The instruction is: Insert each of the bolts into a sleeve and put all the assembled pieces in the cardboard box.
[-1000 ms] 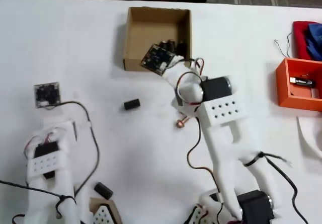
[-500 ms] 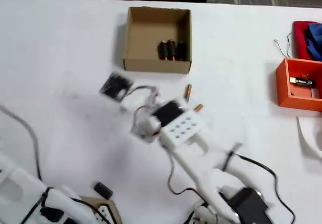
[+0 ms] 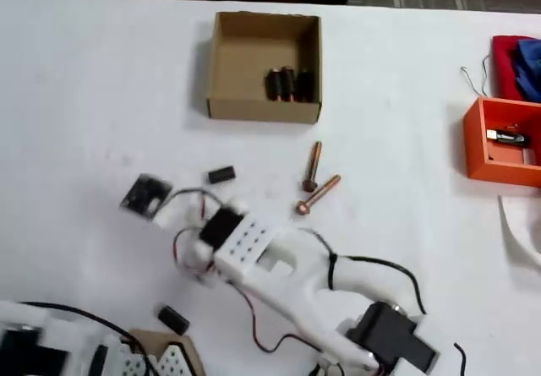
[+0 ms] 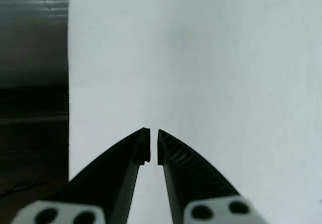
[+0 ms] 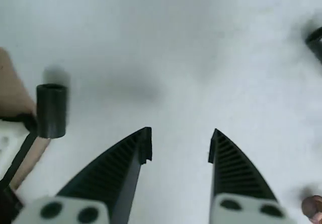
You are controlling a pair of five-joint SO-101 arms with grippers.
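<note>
1. One bolt and a second bolt lie loose on the desk, just in front of the cardboard box. Several assembled pieces sit against the box's right wall.
2. A black sleeve lies beside the bolts. The other sleeve rests near the desk's front edge.
3. The right hand hovers over bare desk, spread wide and empty. The left hand is pressed almost together with nothing between its tips.
4. The bolts look stiff, light and smooth, and are likely to roll. Pinch one across the shank close to the head, which leaves the tip free.
5. The sleeves look like rigid, light tubes. Grip one across the outer wall and keep the bore open.
6. No writing can be read on the box, bolts or sleeves.
</note>
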